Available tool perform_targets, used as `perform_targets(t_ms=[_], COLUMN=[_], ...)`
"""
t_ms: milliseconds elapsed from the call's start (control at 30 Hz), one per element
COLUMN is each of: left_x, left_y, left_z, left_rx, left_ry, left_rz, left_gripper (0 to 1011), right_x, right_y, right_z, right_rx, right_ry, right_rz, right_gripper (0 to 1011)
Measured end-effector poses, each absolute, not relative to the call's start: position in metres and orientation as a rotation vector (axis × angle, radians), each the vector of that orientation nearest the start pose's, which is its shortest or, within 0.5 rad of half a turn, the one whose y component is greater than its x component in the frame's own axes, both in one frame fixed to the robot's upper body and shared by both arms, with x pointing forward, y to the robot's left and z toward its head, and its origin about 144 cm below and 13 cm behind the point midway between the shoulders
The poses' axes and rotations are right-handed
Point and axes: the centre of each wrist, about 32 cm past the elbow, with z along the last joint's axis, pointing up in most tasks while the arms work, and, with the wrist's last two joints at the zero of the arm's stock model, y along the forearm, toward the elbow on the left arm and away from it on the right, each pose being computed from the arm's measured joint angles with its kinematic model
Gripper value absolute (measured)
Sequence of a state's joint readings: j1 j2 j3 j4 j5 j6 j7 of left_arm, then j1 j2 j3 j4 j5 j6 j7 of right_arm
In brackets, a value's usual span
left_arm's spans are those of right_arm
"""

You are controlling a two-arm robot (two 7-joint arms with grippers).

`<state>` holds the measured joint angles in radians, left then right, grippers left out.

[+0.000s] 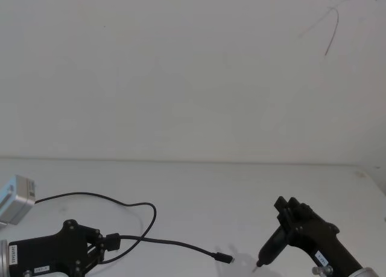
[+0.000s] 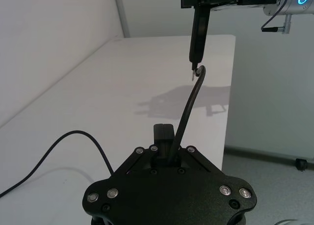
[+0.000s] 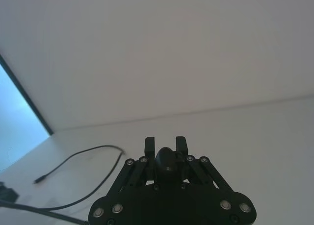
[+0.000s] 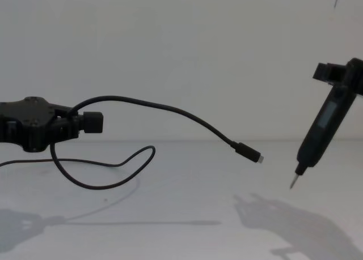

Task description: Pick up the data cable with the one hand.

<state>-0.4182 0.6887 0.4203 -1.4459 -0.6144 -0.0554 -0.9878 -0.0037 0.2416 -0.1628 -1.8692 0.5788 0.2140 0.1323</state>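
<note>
Left hand (image 4: 92, 123) grips the data cable (image 4: 247, 152), plug arcing toward right hand's (image 4: 340, 80) tool (image 4: 320, 127).

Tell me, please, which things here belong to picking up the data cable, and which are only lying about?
Belong to the job:
data cable
left tool, shut on it

Only about:
right tool, holding a slim black driver
silver box

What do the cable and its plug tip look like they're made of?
Cable: likely a rubbery plastic sheath, matte black; it sags and loops freely. Plug tip: probably bare metal; it shows pale and silvery.
</note>
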Motion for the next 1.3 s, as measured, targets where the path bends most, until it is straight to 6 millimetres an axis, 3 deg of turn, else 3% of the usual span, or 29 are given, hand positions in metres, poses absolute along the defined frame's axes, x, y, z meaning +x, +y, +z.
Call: perform_targets(t_ms=[400,1300], left_x=[0.542,0.542], left_y=[0.341,0.342], left_z=[1.247,1.247], left_rx=[0.102,0.102], left_ry=[-0.156,-0.155], left_rz=[0.343,0.343], left_gripper=[0,0], right_x=[0.442,0.438], right_y=[-0.227,-0.232], right_z=[1.235,1.243], right_rx=[0.299,0.373], right_ry=[0.391,0.377], right_rz=[-1.048,-1.005], right_gripper=[251,251])
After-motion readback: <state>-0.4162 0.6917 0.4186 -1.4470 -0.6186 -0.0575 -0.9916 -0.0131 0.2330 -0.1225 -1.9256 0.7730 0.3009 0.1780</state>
